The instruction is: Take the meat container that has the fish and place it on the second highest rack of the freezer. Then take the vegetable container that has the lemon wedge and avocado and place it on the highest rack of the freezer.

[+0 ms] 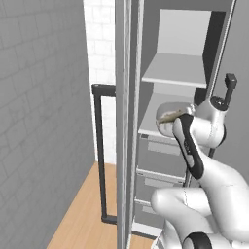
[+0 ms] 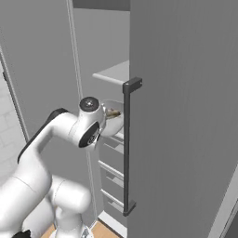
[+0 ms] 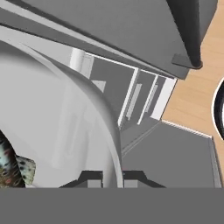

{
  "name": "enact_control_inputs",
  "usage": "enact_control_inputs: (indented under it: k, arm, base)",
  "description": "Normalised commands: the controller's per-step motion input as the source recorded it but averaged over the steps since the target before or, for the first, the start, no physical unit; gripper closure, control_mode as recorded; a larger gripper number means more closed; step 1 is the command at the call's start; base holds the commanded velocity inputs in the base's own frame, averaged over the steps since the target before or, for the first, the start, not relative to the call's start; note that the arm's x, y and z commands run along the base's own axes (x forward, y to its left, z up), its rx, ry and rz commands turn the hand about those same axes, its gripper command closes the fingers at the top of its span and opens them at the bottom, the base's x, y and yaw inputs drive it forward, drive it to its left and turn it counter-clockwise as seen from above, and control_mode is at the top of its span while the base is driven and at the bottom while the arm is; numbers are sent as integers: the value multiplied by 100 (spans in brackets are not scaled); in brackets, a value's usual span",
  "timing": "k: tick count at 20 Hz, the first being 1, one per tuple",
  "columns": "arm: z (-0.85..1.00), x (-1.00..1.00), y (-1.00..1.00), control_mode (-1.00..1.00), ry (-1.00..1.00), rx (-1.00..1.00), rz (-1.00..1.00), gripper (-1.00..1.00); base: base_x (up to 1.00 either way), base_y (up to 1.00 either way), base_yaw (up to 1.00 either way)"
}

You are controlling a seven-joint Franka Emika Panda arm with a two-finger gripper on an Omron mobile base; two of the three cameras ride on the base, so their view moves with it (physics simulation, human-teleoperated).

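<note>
We pinch our gripper (image 3: 112,177) tight on the rim of the container (image 3: 65,131), mid-frame, carrying the fish (image 1: 170,116) level toward the lower shelf (image 1: 163,109).

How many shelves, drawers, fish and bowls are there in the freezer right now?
Shelves: 2, the highest rack and the second shelf
Drawers: 3
Fish: 1
Containers: 1, the meat container in the gripper
Total: 7
</note>
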Motion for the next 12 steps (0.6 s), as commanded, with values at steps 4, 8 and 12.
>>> enact_control_inputs:
  k: [4, 8, 12]
  arm:
    - [-6, 73, 2, -100, 1, 11, 0, 100]
    - [-34, 64, 10, -100, 0, 0, -3, 100]
    - [-27, 63, 2, -100, 2, 0, -8, 100]
  base:
    - [0, 0, 0]
    - [0, 0, 0]
    - [0, 0, 0]
